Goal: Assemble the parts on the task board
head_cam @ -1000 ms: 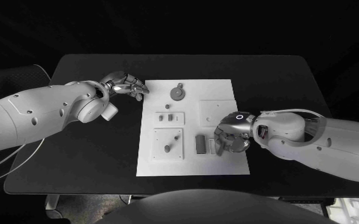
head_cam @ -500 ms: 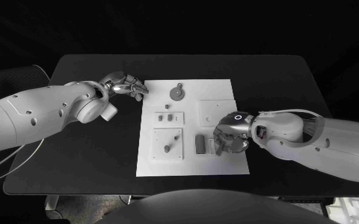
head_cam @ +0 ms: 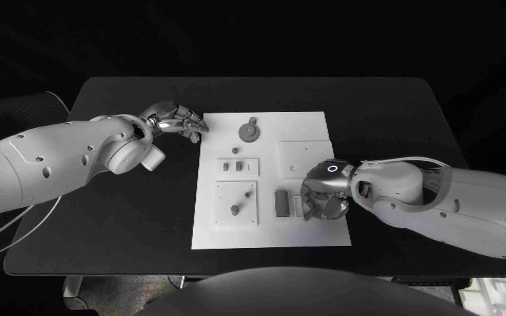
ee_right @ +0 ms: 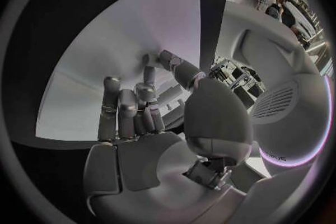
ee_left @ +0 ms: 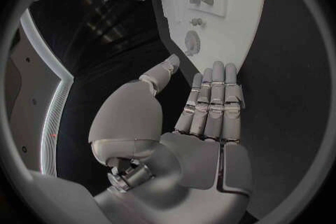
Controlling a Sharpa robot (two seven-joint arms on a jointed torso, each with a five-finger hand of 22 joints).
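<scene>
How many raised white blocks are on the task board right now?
3 clearly: a small block mid-board, a larger block nearer the robot, and a square block beside the right hand, which may hide more.

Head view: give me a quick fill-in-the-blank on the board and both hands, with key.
1. The task board lies on a ____ table.
2. The left hand sits at the board's far ____ corner.
3. The ____ hand reaches over the board's near half.

Missing words: black; left; right
</scene>
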